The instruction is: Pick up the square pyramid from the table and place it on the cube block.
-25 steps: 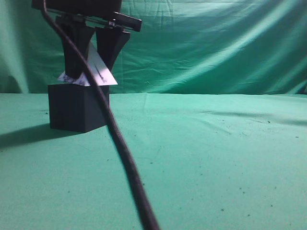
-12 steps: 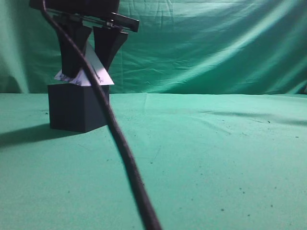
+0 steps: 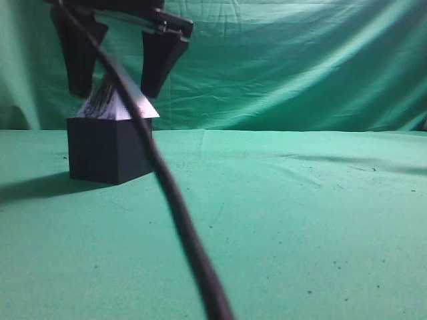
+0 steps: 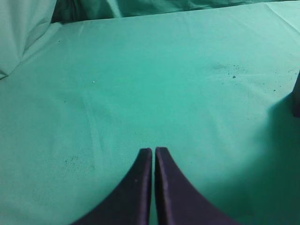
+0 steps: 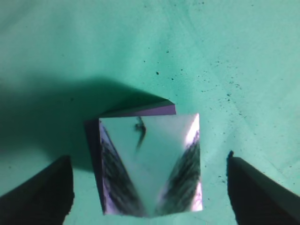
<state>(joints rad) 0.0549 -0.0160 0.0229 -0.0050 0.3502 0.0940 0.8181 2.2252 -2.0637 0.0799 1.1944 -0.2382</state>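
Note:
The square pyramid (image 3: 119,101), white with dark scribbles, sits upright on the dark cube block (image 3: 107,150) at the left of the green table (image 3: 287,213). My right gripper (image 3: 117,92) has reached across to the left and hangs open above the pyramid, one finger on each side, touching nothing. In the right wrist view the pyramid (image 5: 150,164) covers most of the cube (image 5: 140,111), with the open gripper (image 5: 147,157) fingers wide apart. My left gripper (image 4: 153,151) is shut and empty over bare cloth.
A black cable (image 3: 180,227) hangs from the right arm across the foreground of the exterior view. A green backdrop (image 3: 300,60) stands behind the table. A dark edge (image 4: 296,93) shows at the right border of the left wrist view.
My right gripper has opened and let go of the pyramid. The pyramid, tilted before, now rests flat on the cube. The fingers have spread apart and risen slightly.

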